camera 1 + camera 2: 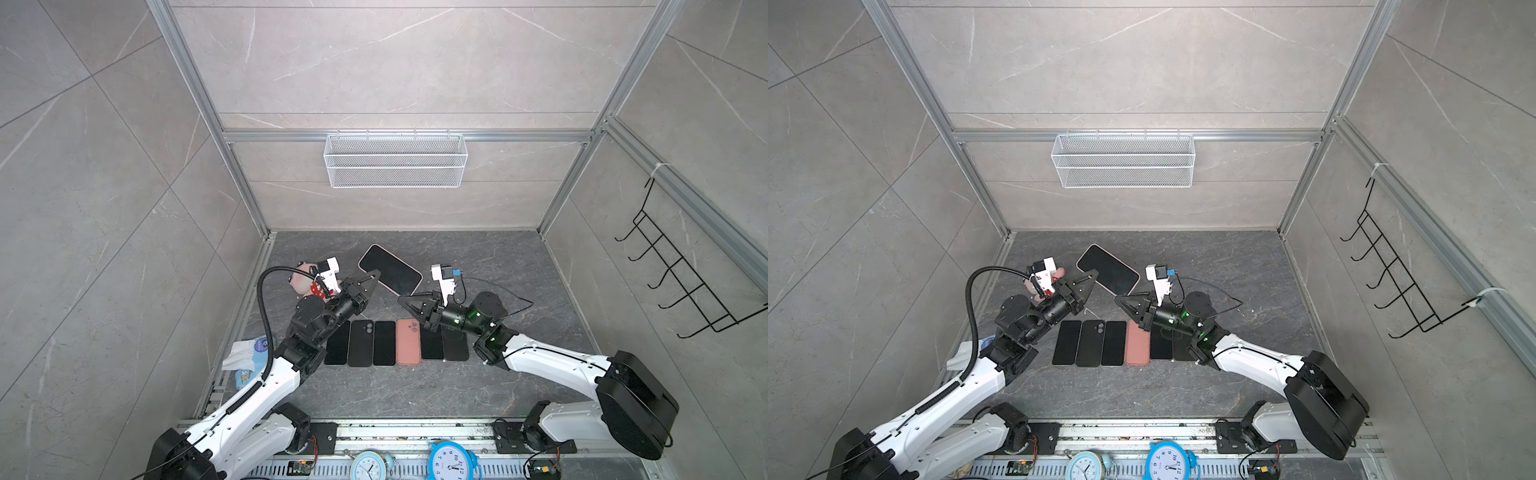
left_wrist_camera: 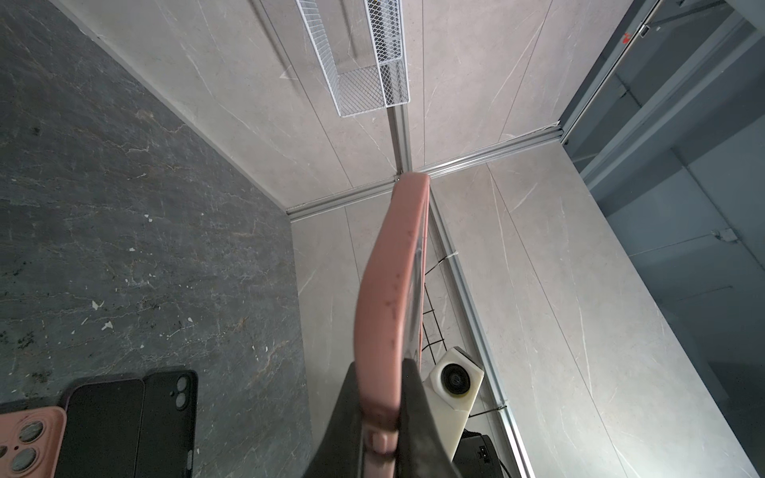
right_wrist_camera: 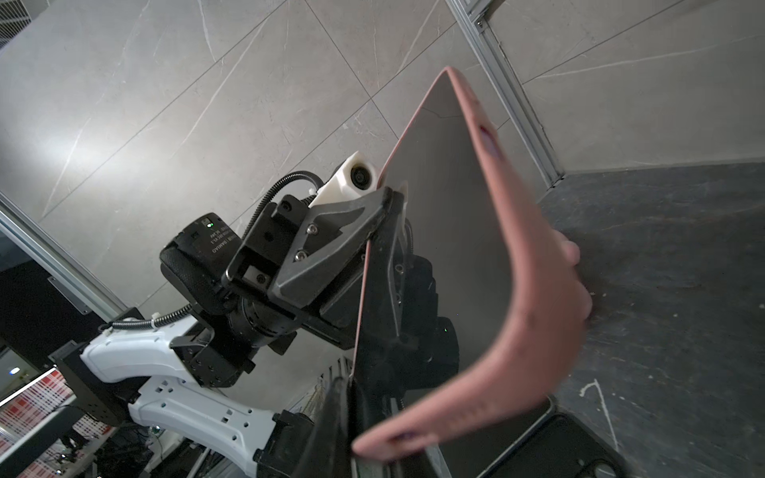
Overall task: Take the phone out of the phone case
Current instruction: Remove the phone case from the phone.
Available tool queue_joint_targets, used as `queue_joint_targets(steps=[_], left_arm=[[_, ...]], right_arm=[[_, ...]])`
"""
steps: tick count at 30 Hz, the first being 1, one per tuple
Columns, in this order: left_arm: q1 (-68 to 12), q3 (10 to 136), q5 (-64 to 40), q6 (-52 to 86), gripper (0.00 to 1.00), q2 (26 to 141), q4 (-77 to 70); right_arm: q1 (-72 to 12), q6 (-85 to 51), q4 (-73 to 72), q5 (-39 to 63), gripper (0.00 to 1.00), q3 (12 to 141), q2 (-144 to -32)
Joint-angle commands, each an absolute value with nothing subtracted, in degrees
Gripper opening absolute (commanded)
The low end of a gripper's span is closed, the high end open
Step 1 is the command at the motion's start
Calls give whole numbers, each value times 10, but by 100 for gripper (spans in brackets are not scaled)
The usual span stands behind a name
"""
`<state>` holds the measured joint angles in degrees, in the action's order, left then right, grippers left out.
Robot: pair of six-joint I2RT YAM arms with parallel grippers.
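A phone (image 1: 388, 270) with a dark screen, in a pink phone case (image 2: 393, 269), hangs tilted above the dark table in both top views. My left gripper (image 1: 376, 273) is shut on its near long edge; in the left wrist view the fingers (image 2: 383, 372) clamp the pink rim at a side button. My right gripper (image 1: 401, 297) is shut on the near corner. In the right wrist view the screen (image 3: 447, 207) faces me, the pink rim (image 3: 517, 207) curves round to my jaws (image 3: 360, 414), and whether the rim has lifted off there is unclear.
A row of several black phones or cases (image 1: 359, 343) and a pink one (image 1: 408, 341) lies under both wrists. A plush toy (image 1: 305, 280) and a wipes pack (image 1: 249, 353) sit left. A wire basket (image 1: 395, 160) and a hook rack (image 1: 685, 282) hang on the walls.
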<state>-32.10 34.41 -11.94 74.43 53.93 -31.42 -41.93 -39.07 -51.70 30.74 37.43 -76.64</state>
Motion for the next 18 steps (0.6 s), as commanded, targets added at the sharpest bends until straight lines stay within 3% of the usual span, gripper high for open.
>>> queue_joint_targets(steps=[1, 18], left_arm=[[-321, 394, -139, 741, 0, 535, -310], [-321, 433, -163, 717, 0, 537, -270]], right_arm=[[-420, -271, -439, 285, 0, 362, -760], [-421, -211, -385, 273, 6, 379, -764]])
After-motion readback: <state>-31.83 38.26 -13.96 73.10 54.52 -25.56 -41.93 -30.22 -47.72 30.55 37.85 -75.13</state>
